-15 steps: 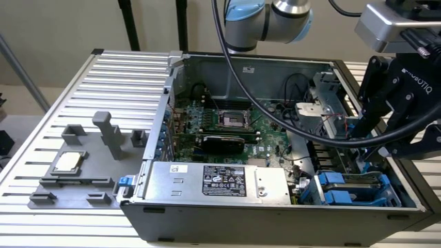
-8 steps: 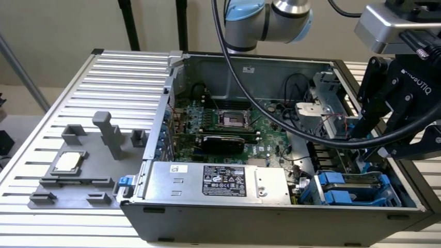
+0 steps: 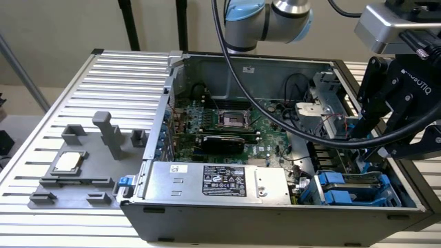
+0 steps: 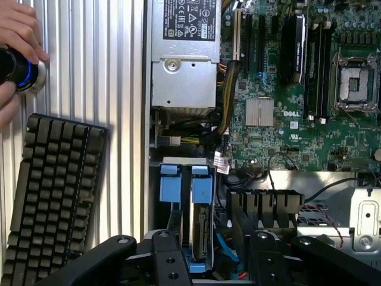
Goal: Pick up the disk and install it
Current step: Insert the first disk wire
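- At wrist view's lower centre, flat silver-grey metal disk in bright blue plastic frame (image 4: 202, 229), on edge in drive bay (image 4: 178, 161).
- Black gripper (image 4: 214, 262) half parted near it, empty.
- Probably stiff, weighty, shock-sensitive; grip across blue frame.

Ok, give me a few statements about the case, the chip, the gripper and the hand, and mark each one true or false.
1. The chip lies on the grey fixture outside the case. True.
2. The motherboard's socket carries a cooler. False: it is bare.
3. The gripper is over the case's end at the exterior view's right. True.
4. A hand rests on the keyboard. False: it holds a knob beside the keyboard.
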`<control>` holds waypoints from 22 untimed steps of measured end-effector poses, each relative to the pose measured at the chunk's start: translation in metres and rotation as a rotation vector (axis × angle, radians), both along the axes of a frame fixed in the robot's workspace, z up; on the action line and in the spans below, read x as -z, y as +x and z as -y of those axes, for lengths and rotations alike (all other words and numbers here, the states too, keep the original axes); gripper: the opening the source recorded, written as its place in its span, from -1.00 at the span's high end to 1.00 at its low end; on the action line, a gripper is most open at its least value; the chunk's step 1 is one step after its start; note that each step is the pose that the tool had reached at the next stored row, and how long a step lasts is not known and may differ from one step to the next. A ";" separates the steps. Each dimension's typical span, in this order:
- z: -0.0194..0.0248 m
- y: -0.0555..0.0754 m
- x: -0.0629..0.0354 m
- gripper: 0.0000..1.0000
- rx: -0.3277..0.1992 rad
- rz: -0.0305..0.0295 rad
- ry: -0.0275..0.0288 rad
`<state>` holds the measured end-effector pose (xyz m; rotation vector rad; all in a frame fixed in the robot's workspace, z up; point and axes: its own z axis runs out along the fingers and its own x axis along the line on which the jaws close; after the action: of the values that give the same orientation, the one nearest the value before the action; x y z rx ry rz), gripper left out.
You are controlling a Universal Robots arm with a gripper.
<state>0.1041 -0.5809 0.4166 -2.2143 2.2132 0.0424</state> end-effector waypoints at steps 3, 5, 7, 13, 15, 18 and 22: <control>0.0000 0.001 0.0000 0.07 0.000 0.0000 0.0000; 0.0000 0.007 0.0002 0.07 0.000 -0.0015 0.0002; 0.0000 0.016 0.0003 0.07 0.000 -0.0042 0.0001; -0.0009 0.043 0.0075 0.07 0.000 -0.0095 -0.0005; -0.0019 0.050 0.0110 0.07 0.000 -0.0099 -0.0009; -0.0030 0.058 0.0161 0.07 0.000 -0.0105 -0.0030; -0.0040 0.059 0.0234 0.07 -0.001 -0.0105 -0.0073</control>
<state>0.1629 -0.5768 0.3932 -2.2241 2.2212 0.0461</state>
